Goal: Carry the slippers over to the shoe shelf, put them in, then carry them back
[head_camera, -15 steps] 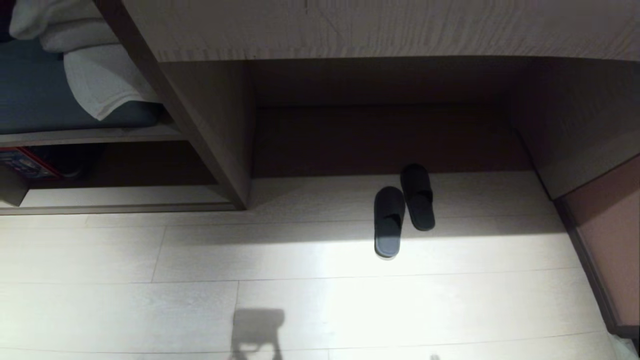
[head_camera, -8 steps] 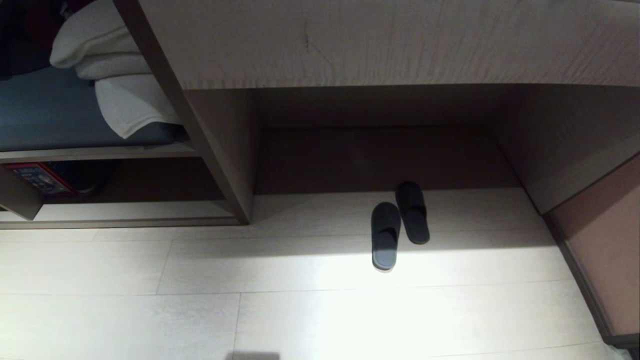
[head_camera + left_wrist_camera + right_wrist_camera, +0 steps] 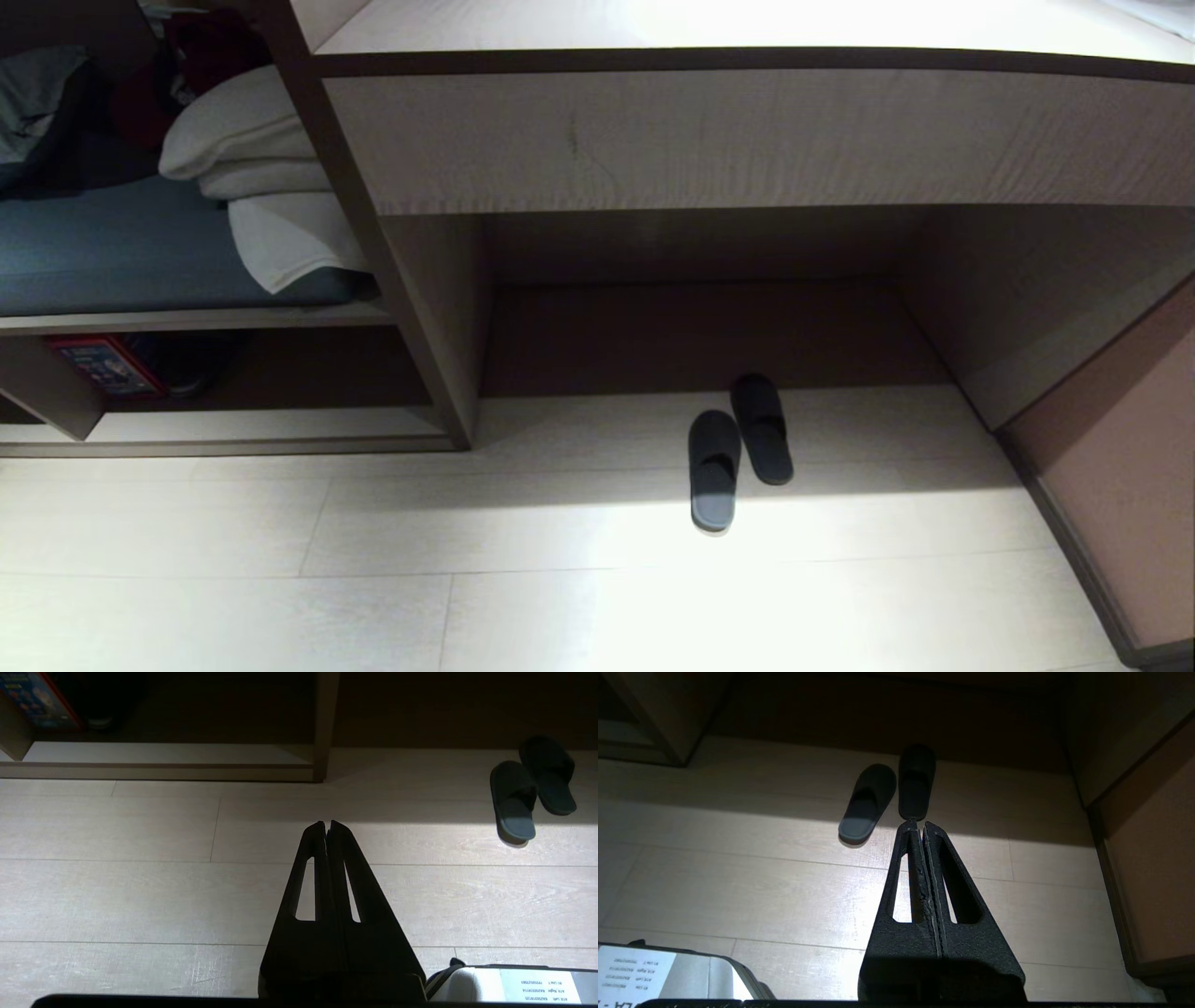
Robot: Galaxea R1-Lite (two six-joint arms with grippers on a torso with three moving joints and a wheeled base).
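The slippers [image 3: 738, 448] lie side by side on the pale floor [image 3: 560, 597], with a narrow gap between their inner edges, toes pointing toward twelve o'clock into the dark recess under the table [image 3: 747, 140]; the one at three o'clock sits a little further in, its toe in shadow, while the heel of the other lies in the light. The shoe shelf [image 3: 252, 425] is well apart from them, at about nine o'clock, low beneath a blue-cushioned bench [image 3: 121, 247] with folded white towels [image 3: 252, 177]. Neither arm shows in the head view. The left tool [image 3: 325, 827] hangs above bare floor with its fingers pressed together, holding nothing. The right tool [image 3: 920, 826] is likewise closed and empty, above the floor short of the slippers.
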